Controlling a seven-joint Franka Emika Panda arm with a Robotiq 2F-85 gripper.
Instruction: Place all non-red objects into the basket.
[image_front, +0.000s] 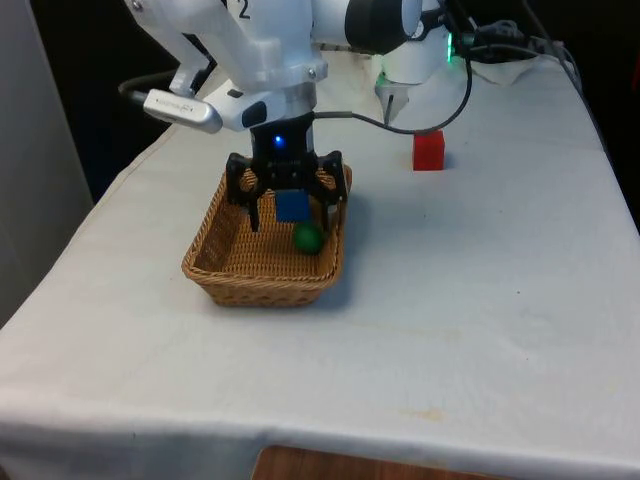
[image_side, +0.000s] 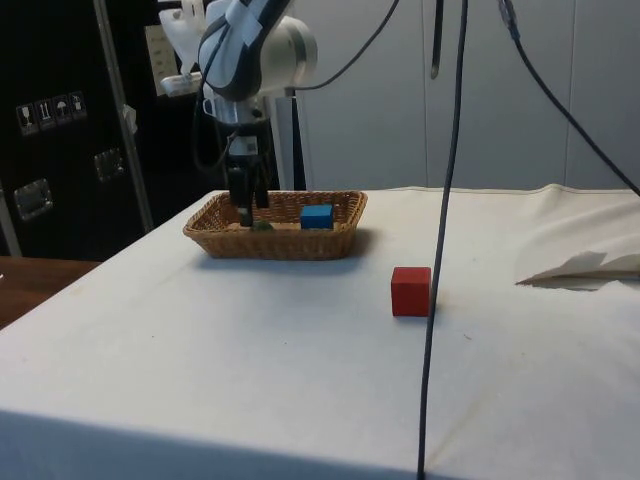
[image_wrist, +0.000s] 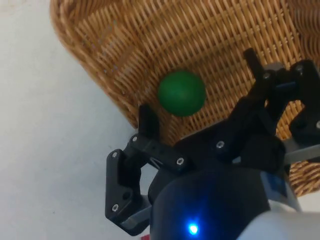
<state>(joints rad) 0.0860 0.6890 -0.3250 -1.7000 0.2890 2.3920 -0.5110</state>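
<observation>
A wicker basket (image_front: 262, 284) (image_side: 275, 244) (image_wrist: 95, 45) stands on the white cloth near the front view's left. Inside it lie a blue cube (image_front: 292, 206) (image_side: 316, 215) and a green ball (image_front: 307, 238) (image_wrist: 181, 93). My gripper (image_front: 291, 218) (image_side: 250, 212) (image_wrist: 200, 92) hangs low in the basket, open, its fingers (image_wrist: 148, 122) on either side of the ball and apart from it. In the side view the fingers partly hide the ball (image_side: 263, 226). A red cube (image_front: 428, 150) (image_side: 411, 291) sits on the cloth outside the basket, towards the front view's right.
A black cable (image_side: 440, 200) hangs down in front of the side view near the red cube. Crumpled white cloth (image_side: 585, 265) lies at the table's far end. Bare cloth stretches around the basket up to the table's edges.
</observation>
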